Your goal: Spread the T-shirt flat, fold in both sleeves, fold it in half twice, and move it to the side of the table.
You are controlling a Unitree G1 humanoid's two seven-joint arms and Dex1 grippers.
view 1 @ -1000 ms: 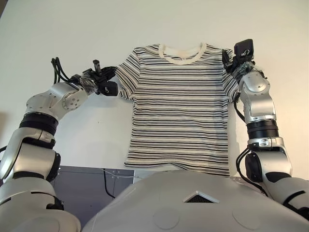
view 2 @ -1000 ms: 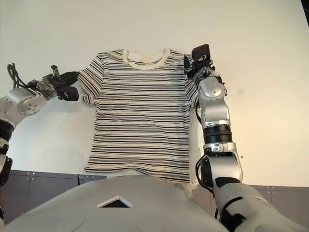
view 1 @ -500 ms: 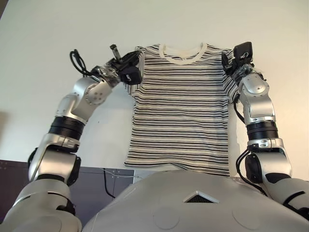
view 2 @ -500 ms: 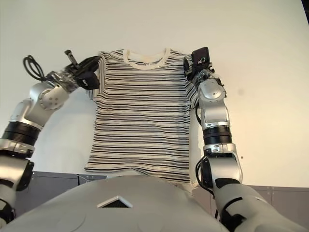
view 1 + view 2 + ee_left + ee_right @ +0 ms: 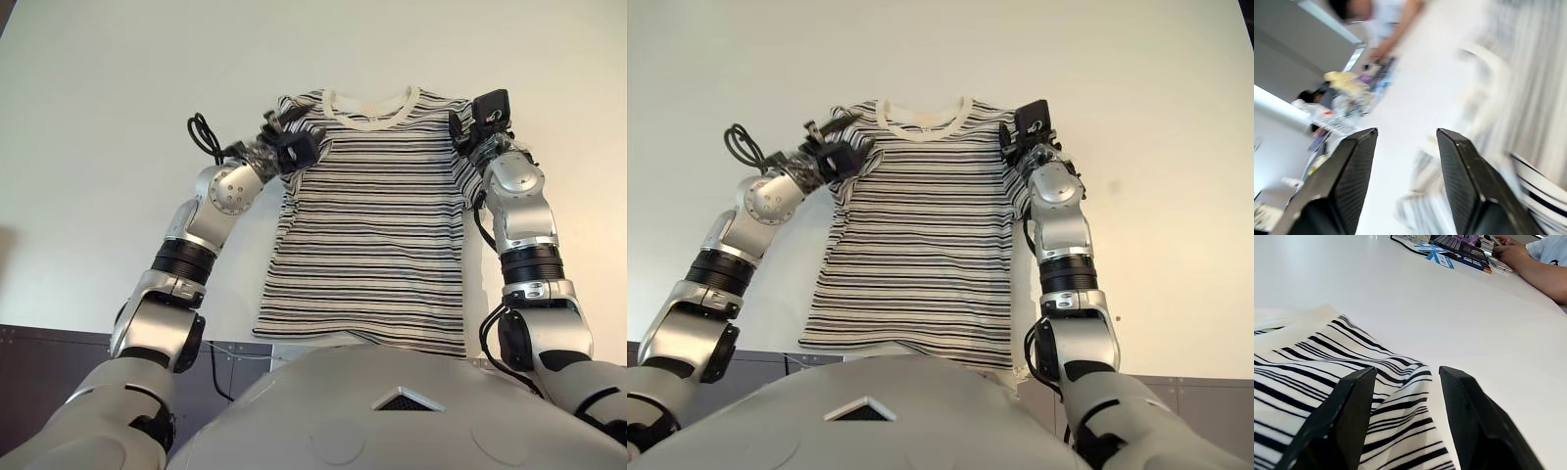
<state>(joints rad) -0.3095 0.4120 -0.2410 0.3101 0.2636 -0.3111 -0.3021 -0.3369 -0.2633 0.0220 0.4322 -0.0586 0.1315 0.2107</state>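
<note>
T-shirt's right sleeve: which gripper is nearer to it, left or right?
Right. The right gripper sits at the right sleeve; the left gripper is across the T-shirt, over its left shoulder.

The T-shirt (image 5: pixel 367 225) lies mid-frame on the counter (image 5: pixel 108 88), collar toward the top. The left tool (image 5: pixel 294 147) sits over its upper-left part, the right tool (image 5: pixel 475 117) at its upper-right sleeve.

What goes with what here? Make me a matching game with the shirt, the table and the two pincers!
Things:
1. shirt
2. table
3. left pincer
4. right pincer

Matches:
A. plain white
B. over the left half of the shirt
C. striped
D. at the right edge of the shirt

Pairs: 1-C, 2-A, 3-B, 4-D
</note>
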